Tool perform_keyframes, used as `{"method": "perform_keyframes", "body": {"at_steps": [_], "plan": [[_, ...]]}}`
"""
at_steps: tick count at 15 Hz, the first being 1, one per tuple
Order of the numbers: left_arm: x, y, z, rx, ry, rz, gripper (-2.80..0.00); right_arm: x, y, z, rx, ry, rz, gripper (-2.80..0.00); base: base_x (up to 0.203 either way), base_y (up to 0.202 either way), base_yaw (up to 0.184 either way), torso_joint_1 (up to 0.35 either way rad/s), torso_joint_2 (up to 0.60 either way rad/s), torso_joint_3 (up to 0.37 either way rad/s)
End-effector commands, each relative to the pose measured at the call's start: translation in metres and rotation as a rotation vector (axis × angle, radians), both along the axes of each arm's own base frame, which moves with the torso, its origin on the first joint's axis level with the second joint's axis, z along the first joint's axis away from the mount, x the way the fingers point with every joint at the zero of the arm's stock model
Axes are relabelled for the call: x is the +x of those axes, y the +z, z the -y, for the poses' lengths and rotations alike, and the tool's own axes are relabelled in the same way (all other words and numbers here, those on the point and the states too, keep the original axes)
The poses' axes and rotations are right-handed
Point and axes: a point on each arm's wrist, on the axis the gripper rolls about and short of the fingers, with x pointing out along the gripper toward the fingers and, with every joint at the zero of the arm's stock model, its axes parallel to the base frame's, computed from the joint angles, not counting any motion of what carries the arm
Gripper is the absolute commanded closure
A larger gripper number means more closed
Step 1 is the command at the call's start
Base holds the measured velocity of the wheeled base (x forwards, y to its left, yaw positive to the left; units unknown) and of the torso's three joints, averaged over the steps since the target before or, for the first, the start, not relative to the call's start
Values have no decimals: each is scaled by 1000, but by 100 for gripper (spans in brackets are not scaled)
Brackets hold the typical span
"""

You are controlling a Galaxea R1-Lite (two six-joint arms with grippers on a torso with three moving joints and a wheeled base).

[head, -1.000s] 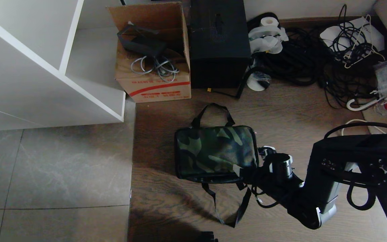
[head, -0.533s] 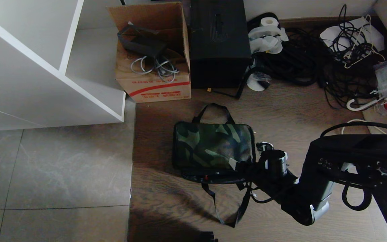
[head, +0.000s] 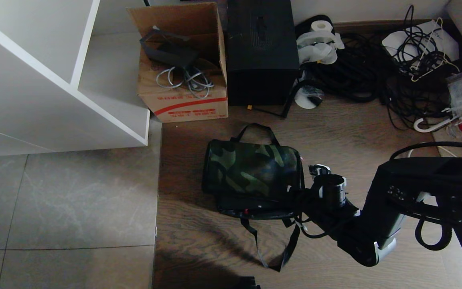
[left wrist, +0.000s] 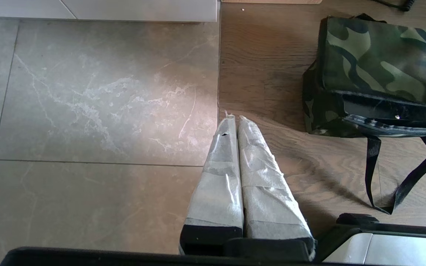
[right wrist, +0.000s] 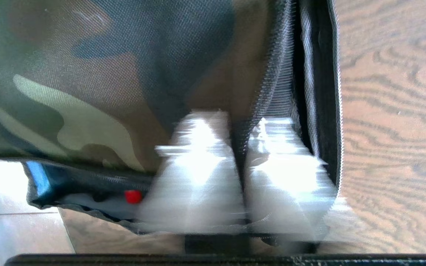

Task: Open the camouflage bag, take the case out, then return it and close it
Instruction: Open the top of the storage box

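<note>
One soft camouflage bag (head: pixel 251 170), woven flap pinched by right tool (right wrist: pixel 240 147)

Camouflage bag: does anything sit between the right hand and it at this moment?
Nothing visible. The right hand is closing on the camouflage bag's top flap at its right end, one finger either side of the fabric. The left hand is parked apart.

Right arm is reaching in from the right side, bent at the elbow, wrist angled down and leftward. Right gripper (right wrist: pixel 240 147) is closing, its taped fingers (right wrist: pixel 198 162) pinching fabric between them. Left gripper (left wrist: pixel 234 122) is hanging parked, taped fingers pressed together, holding nothing.
</note>
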Motion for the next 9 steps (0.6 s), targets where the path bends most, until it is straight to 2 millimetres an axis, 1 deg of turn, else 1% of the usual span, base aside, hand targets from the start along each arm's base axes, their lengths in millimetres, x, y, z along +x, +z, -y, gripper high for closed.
{"method": "perform_keyframes", "body": {"at_steps": [1, 4, 5, 9], "plan": [[1, -3, 0, 0, 0, -9, 0, -4, 15, 2, 8, 0, 34, 0, 0, 0, 0, 0, 0, 0], [1, -3, 0, 0, 0, -9, 0, -6, 39, 4, 14, 4, 89, 0, 0, 0, 0, 0, 0, 0], [1, -3, 0, 0, 0, -9, 0, -7, 45, 5, -12, 10, 114, 0, 0, 0, 0, 0, 0, 0], [1, -3, 0, 0, 0, -9, 0, -8, 66, 7, -65, -4, 188, 0, 0, 0, 0, 0, 0, 0]]}}
